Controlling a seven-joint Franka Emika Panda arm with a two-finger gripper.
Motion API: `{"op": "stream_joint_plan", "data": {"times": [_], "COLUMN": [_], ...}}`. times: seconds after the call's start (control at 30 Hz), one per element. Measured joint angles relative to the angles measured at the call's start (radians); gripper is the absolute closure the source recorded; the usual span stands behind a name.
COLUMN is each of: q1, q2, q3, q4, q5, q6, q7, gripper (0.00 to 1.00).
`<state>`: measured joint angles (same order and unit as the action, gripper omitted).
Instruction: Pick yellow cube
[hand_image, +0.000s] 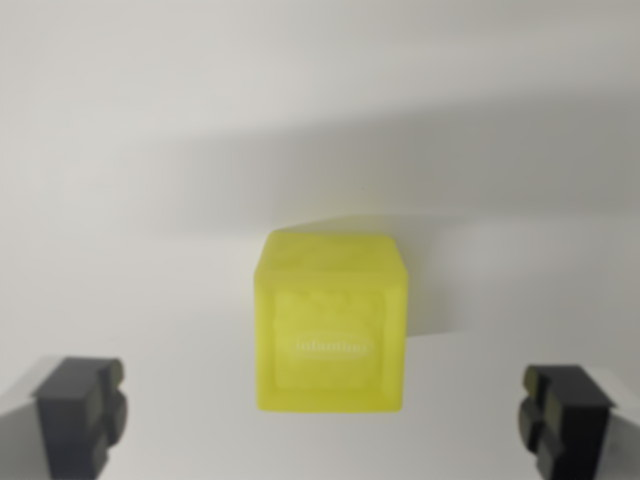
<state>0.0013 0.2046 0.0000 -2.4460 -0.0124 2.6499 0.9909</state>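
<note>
Two dark fingertips (80, 410) sit lowest in the frame, one on either side of the yellow cube (330, 322), spread wide with nothing between them but the cube itself. Midway between them the gripper (325, 420) lines up close to the cube's front face. That cube rests on the pale table (120, 200), slightly beyond the fingertips; the picture is soft, so its embossed lettering probably cannot be read. To grasp well, advance until both pads flank the cube's side faces, stay centred on it, then close squarely
</note>
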Motion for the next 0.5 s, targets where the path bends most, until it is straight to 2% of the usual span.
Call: {"op": "stream_joint_plan", "data": {"times": [0.5], "q1": [0.003], "q2": [0.042], "q3": [0.0], "q4": [-0.036], "q5": [0.004], "q6": [0.077], "q7": [0.023], "gripper": [0.0]}}
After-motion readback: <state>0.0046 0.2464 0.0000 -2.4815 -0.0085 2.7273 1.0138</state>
